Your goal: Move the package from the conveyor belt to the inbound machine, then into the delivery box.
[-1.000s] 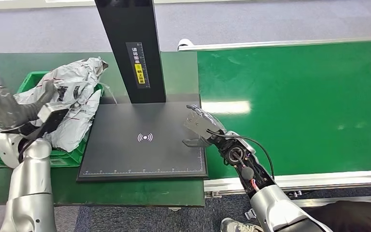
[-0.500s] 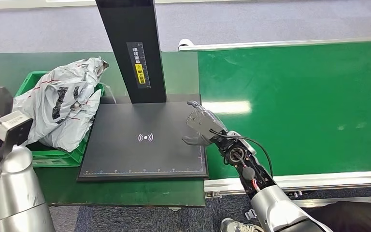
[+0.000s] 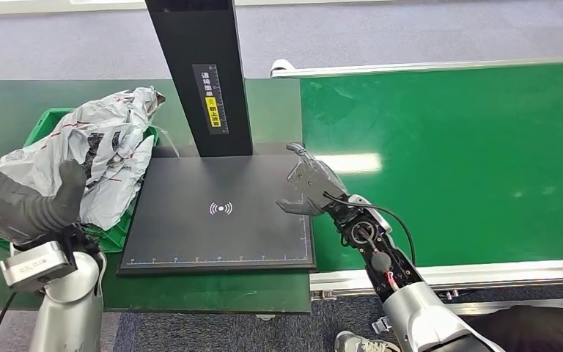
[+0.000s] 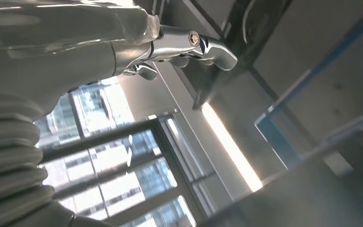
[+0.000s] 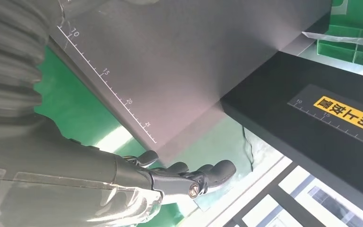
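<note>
Head view: the package (image 3: 92,158) is seen deposited in the delivery box (image 3: 51,121) at 9 o'clock. The left hand (image 3: 22,205) and right hand (image 3: 304,187) are spread wide, nothing held. The task is judged complete; withdrawal is required next.

Your robot's arms are silver tubes ending in grey ribbed wrist covers. Its left hand (image 3: 22,205) is dark grey above a boxy silver wrist block. Behind its right hand (image 3: 309,185), black cables loop over exposed round joints.
</note>
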Controlling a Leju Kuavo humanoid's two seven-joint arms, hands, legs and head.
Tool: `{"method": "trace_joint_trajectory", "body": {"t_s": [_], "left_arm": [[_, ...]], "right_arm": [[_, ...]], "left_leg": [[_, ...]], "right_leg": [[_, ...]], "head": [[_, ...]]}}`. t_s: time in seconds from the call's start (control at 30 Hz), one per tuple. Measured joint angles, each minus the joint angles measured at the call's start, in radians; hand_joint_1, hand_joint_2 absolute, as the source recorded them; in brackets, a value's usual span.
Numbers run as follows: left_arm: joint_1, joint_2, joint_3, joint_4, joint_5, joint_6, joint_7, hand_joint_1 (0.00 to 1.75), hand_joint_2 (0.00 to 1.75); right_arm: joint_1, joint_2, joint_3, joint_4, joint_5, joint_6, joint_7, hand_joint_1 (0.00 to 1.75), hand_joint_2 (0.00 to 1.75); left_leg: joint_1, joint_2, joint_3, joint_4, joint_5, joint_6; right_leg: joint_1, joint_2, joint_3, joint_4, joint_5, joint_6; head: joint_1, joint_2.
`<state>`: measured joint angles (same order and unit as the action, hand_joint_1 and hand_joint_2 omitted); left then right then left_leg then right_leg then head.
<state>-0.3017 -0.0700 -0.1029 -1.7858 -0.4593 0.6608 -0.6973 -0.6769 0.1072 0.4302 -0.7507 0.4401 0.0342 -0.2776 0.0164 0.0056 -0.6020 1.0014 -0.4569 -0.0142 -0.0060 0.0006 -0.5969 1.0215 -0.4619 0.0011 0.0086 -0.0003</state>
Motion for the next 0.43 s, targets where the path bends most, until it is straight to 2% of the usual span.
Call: {"method": "trace_joint_trajectory", "body": {"t_s": [0.1, 0.17, 0.27, 0.33, 0.4, 0.43], "left_arm": [[0.009, 0.020, -0.055, 0.004, 0.081, -0.016, 0.000, 0.00, 1.75], [0.026, 0.043, -0.108, 0.018, 0.203, -0.076, 0.002, 0.00, 1.75], [0.073, 0.065, -0.161, 0.068, 0.323, -0.306, 0.050, 0.00, 1.75], [0.111, 0.073, -0.172, 0.115, 0.321, -0.480, 0.120, 0.00, 1.75], [0.147, 0.075, -0.174, 0.162, 0.292, -0.586, 0.183, 0.00, 1.75], [0.155, 0.075, -0.174, 0.173, 0.284, -0.604, 0.198, 0.00, 1.75]], "right_arm": [[-0.003, 0.000, -0.001, -0.004, 0.001, 0.003, 0.002, 0.00, 1.75], [-0.008, 0.003, -0.004, -0.005, -0.006, 0.005, 0.004, 0.00, 1.75], [-0.008, 0.008, -0.018, -0.015, -0.046, 0.007, 0.005, 0.00, 1.75], [-0.002, 0.012, -0.034, -0.034, -0.091, 0.008, 0.000, 0.00, 1.75], [0.006, 0.015, -0.055, -0.060, -0.144, 0.015, -0.009, 0.00, 1.75], [0.008, 0.015, -0.060, -0.067, -0.158, 0.018, -0.012, 0.00, 1.75]], "left_leg": [[0.000, 0.000, 0.000, 0.000, 0.000, 0.000], [0.000, 0.000, 0.000, 0.000, 0.000, 0.000], [0.000, 0.000, 0.000, 0.000, 0.000, 0.000], [0.000, 0.001, 0.000, 0.000, 0.000, 0.000], [0.000, 0.001, 0.000, 0.000, -0.001, 0.000], [0.000, 0.001, 0.000, 0.000, -0.001, 0.000]], "right_leg": [[0.000, 0.000, 0.000, 0.000, 0.000, 0.000], [0.000, 0.000, 0.000, 0.000, 0.000, 0.000], [0.000, 0.000, 0.000, 0.000, -0.001, 0.000], [0.000, 0.000, 0.000, 0.000, -0.001, 0.000], [0.000, 0.000, 0.000, 0.000, -0.001, 0.000], [0.000, 0.001, 0.000, 0.000, -0.001, 0.000]], "head": [[0.000, 0.000], [0.000, 0.000], [0.000, 0.000], [0.000, 0.000], [0.000, 0.000], [0.000, 0.000]]}}
